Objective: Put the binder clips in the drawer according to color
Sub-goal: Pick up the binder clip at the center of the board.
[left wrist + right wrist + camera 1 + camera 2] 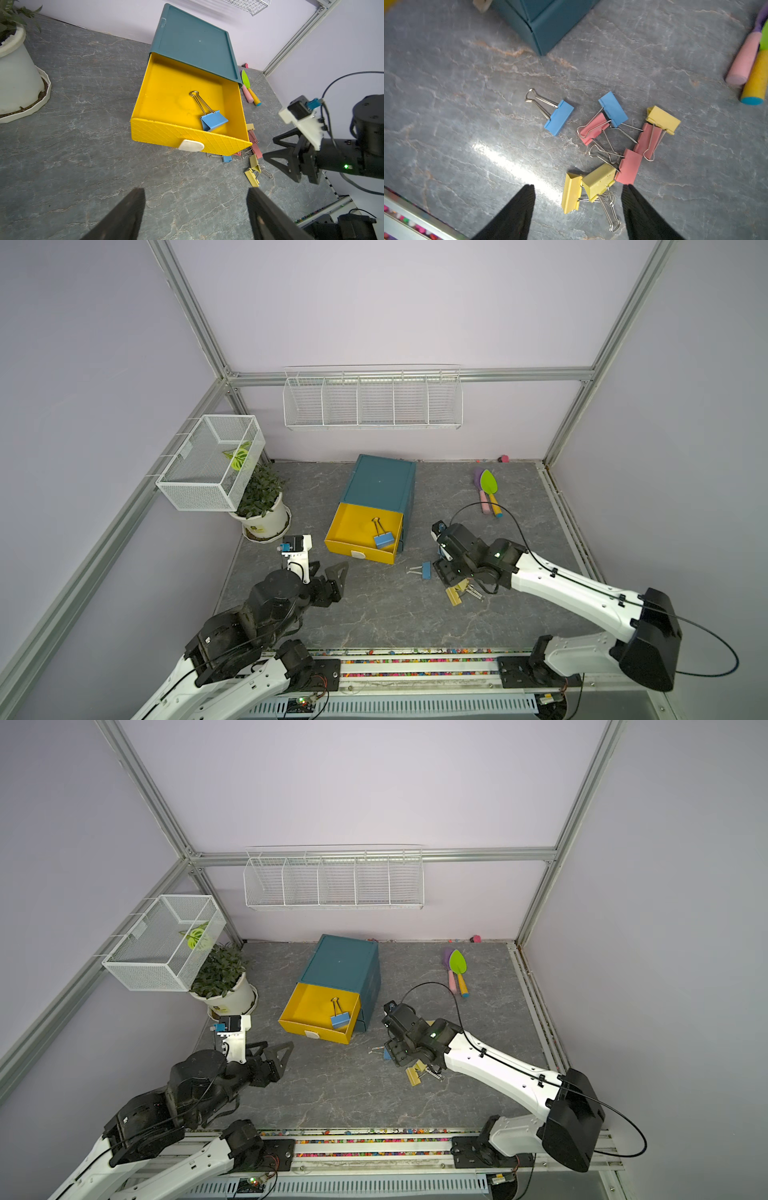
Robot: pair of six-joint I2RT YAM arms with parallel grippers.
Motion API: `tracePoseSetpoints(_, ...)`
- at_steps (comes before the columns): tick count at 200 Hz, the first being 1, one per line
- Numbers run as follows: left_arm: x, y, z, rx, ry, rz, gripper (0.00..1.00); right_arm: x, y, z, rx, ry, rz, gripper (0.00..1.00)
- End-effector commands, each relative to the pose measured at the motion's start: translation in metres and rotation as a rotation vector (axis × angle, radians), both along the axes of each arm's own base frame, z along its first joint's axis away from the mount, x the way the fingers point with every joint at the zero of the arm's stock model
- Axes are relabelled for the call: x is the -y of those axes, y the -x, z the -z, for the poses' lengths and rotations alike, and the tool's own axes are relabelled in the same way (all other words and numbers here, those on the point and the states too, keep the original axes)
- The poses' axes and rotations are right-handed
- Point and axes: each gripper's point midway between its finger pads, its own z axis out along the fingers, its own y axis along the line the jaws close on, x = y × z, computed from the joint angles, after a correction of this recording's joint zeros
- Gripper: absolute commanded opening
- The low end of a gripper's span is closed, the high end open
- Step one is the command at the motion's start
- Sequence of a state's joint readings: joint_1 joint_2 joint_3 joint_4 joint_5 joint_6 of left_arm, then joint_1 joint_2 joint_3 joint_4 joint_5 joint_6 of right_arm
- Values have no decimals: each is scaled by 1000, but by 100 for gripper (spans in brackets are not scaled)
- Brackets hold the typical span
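There are nine binder clips (629, 166) in all: three blue, three pink and three yellow. One blue clip (384, 540) lies inside the yellow drawer (353, 526). That drawer is pulled out of the single teal cabinet (380, 481) at the centre of both top views.

The other eight clips lie on the worktop (395, 614), just right of the drawer front. A lone blue clip (558, 117) sits slightly apart from the rest. Beside it is a loose heap of one blue, three pink and three yellow clips, several of them touching, with their wire handles crossing.

There are two grippers. The left gripper (196, 188), lower left of centre in the top views, has its jaws spread wide with nothing between them. The right gripper (578, 187) hangs over the heap with its jaws apart. Two yellow clips (599, 181) lie below the gap, and neither finger is seen to touch them.

Two toy shovels (488, 493) lie side by side at the upper right of the worktop. One potted plant (262, 502) stands at the left edge, under one white mesh basket (199, 472) hung on the left wall. One white wire rack (372, 406) with five bays hangs on the back wall.

The worktop is grey with pale marble veining. The walls are plain lilac, and aluminium frame bars run along the corners.
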State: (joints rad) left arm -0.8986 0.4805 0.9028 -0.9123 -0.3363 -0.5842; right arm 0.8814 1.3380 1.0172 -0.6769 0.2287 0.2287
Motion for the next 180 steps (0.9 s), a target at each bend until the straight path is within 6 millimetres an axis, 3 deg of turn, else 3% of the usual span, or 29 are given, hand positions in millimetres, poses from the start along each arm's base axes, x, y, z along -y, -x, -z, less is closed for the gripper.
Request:
tracePoseSetpoints(1,1,-1,0,17,-5,7,82,-17,-2,9,81,0,-217,78)
tracePoseSetpoints(33,1,1,-1,23,5,16,82,-27,3,17,166,-32,-447,88)
tracePoseSetpoints(67,0,3,-6,42,27,28,82,-25,-4,31,127,-78,-608,90)
tracePoseSetpoints(84,-1,5,-8,51,38,33,82,-30,0,41,104,-113,-742,97)
tracePoseSetpoints(136,-8,11,-15,84,77,33,82,-42,-16,65,48,-107,-924,98)
tracePoseSetpoints(180,-9,12,-17,90,86,33,82,-47,-23,76,-16,-68,-973,98)
